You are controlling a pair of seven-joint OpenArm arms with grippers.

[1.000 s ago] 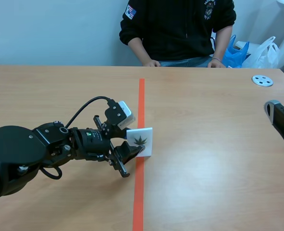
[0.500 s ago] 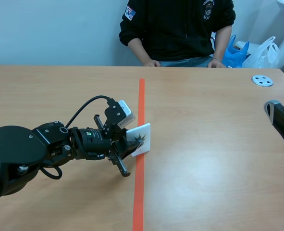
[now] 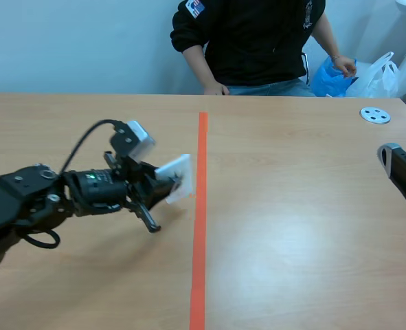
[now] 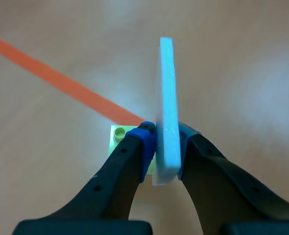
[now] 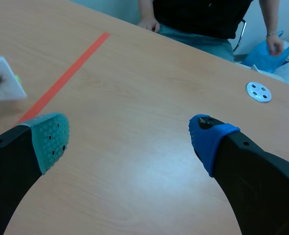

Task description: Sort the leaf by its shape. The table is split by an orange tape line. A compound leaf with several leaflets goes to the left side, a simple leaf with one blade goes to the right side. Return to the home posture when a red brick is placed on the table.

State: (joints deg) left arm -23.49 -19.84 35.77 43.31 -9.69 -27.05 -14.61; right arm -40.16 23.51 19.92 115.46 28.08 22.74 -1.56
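Wooden table (image 3: 292, 227) fills the scene, split down its middle by an orange tape line (image 3: 199, 227) running away from the robot. Across it sits a person (image 3: 257, 41) in a black top, one hand (image 3: 216, 89) at the far edge and the other hand (image 3: 341, 67) reaching to a blue bag (image 3: 326, 81) beside a white plastic bag (image 3: 378, 75). The left arm (image 3: 31, 203) lies low over the left half, and its left gripper (image 3: 165, 189) is clamped on a white card (image 3: 176, 175), one pad on each face. The card is raised clear of the wood, tilted, just left of the tape. The print on it cannot be made out. From the left wrist it shows edge-on between the fingers. The right gripper (image 5: 129, 139) hangs at the right edge with its fingers spread wide and nothing between them. A small white disc (image 3: 375, 115) rests on the far right of the table. A tiny yellow-green studded block (image 4: 116, 139) shows just behind the left gripper's blue pad. Whether it is fixed to the card cannot be told.
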